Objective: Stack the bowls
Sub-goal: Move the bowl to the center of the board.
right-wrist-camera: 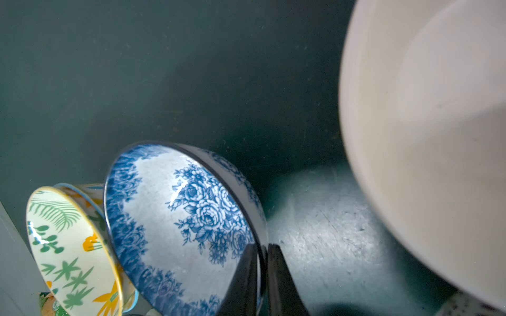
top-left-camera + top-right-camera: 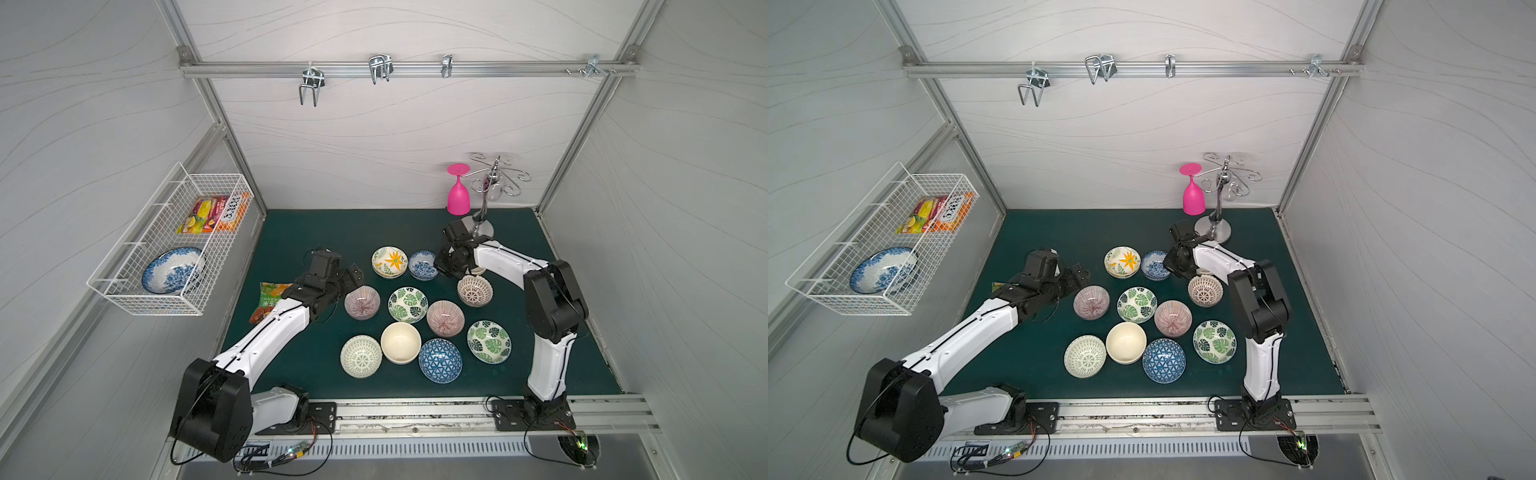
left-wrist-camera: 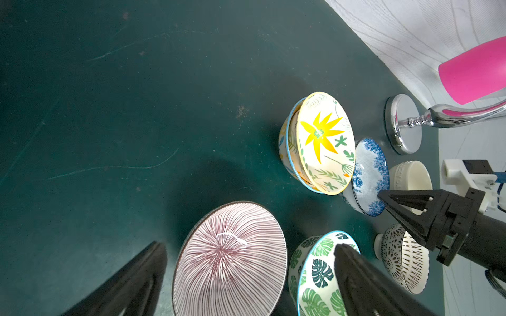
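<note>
Your right end effector pinches the blue bowl by its right rim, flower bowls just left of it; your left end effector gapes wide.

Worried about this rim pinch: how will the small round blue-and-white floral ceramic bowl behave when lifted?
The small blue-and-white floral bowl looks glazed ceramic: probably rigid but chippable. The right gripper pinches only one spot on its glossy rim, so it may slip or hang tilted.
</note>
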`<state>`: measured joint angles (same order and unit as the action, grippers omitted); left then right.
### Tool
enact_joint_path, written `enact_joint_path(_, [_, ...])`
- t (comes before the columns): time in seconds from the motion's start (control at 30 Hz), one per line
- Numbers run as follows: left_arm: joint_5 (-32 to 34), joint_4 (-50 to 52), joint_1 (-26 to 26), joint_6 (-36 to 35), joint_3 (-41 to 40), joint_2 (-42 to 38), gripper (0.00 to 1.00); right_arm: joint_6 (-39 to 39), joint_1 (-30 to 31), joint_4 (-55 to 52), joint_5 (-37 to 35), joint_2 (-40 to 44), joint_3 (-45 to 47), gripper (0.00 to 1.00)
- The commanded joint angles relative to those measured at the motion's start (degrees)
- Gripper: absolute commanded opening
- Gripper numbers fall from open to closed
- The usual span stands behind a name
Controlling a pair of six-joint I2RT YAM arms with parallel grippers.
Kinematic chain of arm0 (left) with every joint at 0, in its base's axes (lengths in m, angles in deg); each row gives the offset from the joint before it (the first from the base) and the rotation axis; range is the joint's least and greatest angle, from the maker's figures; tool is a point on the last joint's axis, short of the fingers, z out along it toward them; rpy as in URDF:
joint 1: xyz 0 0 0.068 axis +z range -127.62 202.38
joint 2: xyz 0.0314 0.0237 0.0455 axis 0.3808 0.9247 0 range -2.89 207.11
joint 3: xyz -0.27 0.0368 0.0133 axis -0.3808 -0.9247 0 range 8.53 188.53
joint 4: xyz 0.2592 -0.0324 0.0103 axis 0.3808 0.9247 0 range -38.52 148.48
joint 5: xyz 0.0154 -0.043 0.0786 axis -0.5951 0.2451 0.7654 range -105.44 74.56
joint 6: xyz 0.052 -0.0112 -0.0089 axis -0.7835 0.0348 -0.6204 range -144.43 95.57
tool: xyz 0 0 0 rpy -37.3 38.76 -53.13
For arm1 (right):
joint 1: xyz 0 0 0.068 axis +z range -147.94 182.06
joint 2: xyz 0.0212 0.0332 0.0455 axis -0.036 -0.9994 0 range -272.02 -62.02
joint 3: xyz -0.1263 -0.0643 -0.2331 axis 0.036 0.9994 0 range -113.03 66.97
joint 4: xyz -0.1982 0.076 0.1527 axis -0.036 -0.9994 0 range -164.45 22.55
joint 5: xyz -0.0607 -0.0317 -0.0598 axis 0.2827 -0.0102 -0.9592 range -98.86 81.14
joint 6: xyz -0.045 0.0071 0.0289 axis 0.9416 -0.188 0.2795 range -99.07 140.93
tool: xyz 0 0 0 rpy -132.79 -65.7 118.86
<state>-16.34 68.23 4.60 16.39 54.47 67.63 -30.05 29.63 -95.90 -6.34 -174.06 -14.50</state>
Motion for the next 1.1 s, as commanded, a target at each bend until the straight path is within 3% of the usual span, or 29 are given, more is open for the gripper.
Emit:
enact_joint_path(0.0, [-0.4,-2.1,0.4,0.4,0.0,-0.4,1.00,0.5,-0.1,2.0,2.2,-1.8,-1.2,0.11])
enact_joint_path(0.5, [-0.6,-2.3,0.8,0.6,-0.1,-0.1,0.99,4.7,2.2,-3.4,-5.6,-0.4,-4.8,0.09])
enact_joint_path(0.7, [-0.7,-2.3,0.9,0.6,-0.2,0.0,0.99,5.4,2.3,-2.5,-3.2,-2.1,-5.6,0.11])
enact_joint_path(0.77, [-0.8,-2.5,0.9,0.6,-0.2,0.0,1.00,5.6,2.6,-2.6,-2.7,-2.3,-6.0,0.18])
enact_joint_path(0.97, [-1.5,-2.9,0.9,0.2,-0.1,0.5,1.00,6.9,3.1,-3.5,-3.9,0.0,-6.6,0.63])
enact_joint_path(1.07, [-1.8,-3.0,1.0,0.0,-0.1,0.7,1.00,7.9,3.0,-5.1,-4.7,2.7,-6.9,0.70])
